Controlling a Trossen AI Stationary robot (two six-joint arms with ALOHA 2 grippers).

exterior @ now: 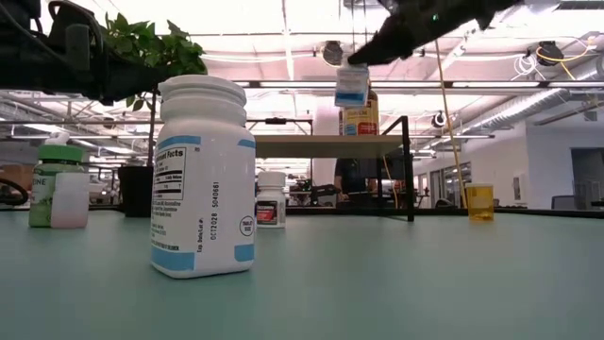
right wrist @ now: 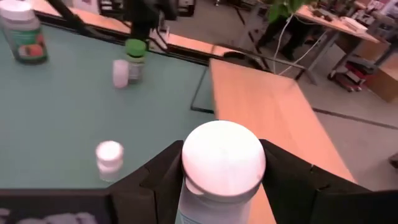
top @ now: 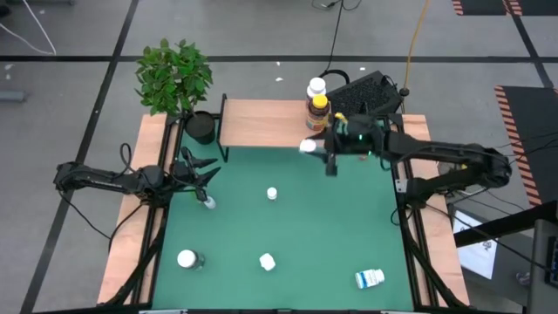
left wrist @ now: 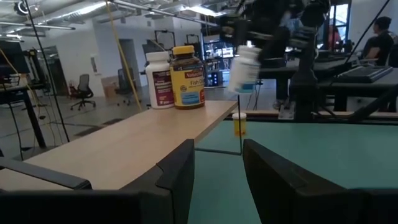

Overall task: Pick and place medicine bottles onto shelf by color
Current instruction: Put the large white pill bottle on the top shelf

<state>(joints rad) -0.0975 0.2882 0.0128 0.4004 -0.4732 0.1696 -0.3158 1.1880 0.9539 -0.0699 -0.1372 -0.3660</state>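
Note:
The shelf (top: 261, 124) stands at the table's far edge. A white bottle (top: 316, 87) and an amber, yellow-capped bottle (top: 318, 112) stand on its right end. My right gripper (top: 316, 148) hovers just in front of that end, shut on a white blue-labelled bottle (exterior: 351, 87), which is above board height. My left gripper (top: 202, 173) is open near the table's left edge, beside a small white vial (top: 209, 202). Other white bottles stand or lie on the green table (top: 272, 194), (top: 187, 259), (top: 267, 260), (top: 370, 278). My right gripper pinches the white bottle between its two fingers (right wrist: 163, 168) on the body just below the white cap (right wrist: 196, 198). The fingers reach in slanting down from the table's right side. The bottle is lifted clear and tilted, as the left wrist view shows (left wrist: 244, 70).
A potted plant (top: 174, 74) and its black pot (top: 200, 126) stand by the shelf's left end. A green-capped bottle (right wrist: 134, 57) and a white vial (right wrist: 120, 73) sit near the left arm. A small yellow vial (exterior: 479, 201) stands to the right of the shelf. The shelf's left and middle parts are bare.

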